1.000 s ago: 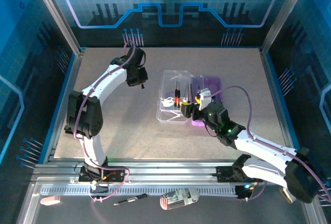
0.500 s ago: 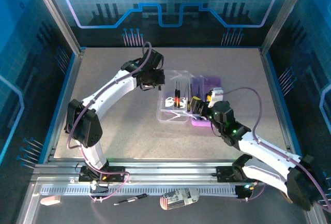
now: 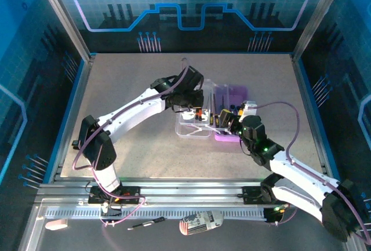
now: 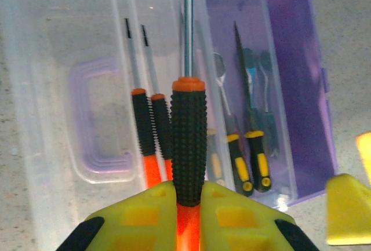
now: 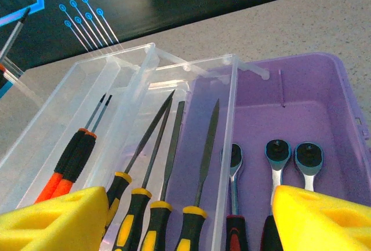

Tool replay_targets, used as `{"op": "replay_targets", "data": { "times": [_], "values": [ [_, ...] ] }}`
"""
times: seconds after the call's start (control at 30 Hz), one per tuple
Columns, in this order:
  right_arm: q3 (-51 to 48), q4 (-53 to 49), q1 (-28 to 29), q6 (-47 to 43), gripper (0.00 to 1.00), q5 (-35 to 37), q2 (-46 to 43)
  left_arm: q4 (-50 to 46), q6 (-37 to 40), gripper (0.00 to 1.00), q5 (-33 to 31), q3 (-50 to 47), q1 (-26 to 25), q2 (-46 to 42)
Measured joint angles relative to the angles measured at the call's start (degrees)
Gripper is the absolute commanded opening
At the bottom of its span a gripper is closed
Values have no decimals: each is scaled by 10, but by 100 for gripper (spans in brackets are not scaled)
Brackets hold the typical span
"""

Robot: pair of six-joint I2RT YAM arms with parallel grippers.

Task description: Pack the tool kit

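The left gripper (image 4: pixel 188 206) was clenched on a screwdriver (image 4: pixel 188 141), knobbly black grip, orange collar, thin steel shaft, over the open tool kit (image 3: pixel 239 93) mid-table (image 3: pixel 145 146). The right gripper (image 5: pixel 188 219) gaped wide beside the kit's purple plastic tray.

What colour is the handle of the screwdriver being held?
The screwdriver handle is black, studded, with orange ends; the left wrist view shows it best.

Speckled grey tabletop (image 3: pixel 139 141), blue circuit-pattern walls (image 3: pixel 185 7), aluminium frame posts (image 3: pixel 61 16).
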Motion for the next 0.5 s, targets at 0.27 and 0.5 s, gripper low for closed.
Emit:
{"op": "replay_targets", "data": {
  "times": [0.27, 0.5],
  "values": [
    [0, -1, -2, 0, 76, 0, 1, 24, -23, 14, 5, 0, -22, 43],
    [0, -1, -3, 0, 76, -2, 0, 34, -26, 14, 6, 0, -25, 61]
  ]
}}
